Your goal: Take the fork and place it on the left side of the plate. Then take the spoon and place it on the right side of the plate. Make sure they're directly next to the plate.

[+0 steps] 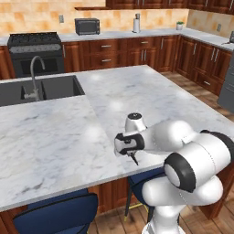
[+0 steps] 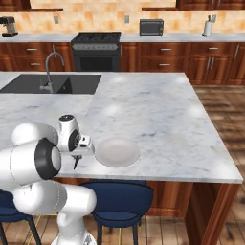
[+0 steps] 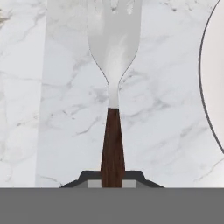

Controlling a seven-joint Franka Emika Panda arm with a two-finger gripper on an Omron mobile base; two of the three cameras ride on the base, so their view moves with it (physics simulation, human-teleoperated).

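My gripper (image 3: 112, 183) is shut on the fork's dark reddish-brown handle. The fork (image 3: 113, 65) points away from the hand, its pale silvery tines over the marble counter. The rim of the off-white plate (image 3: 214, 78) curves along the right edge of the hand view, a short gap from the fork. In the right base view the gripper (image 2: 76, 160) hangs just left of the plate (image 2: 117, 152), near the counter's front edge, with the fork (image 2: 75, 164) a thin dark sliver below it. The left base view has the gripper (image 1: 132, 155) low over the counter's front edge. The spoon is out of view.
A sink (image 2: 52, 83) with a faucet (image 2: 49, 72) is set into the island's far left. Stove (image 2: 95, 48) and microwave (image 2: 151, 27) stand along the back wall. Blue stools (image 2: 119, 196) sit under the counter's front edge.
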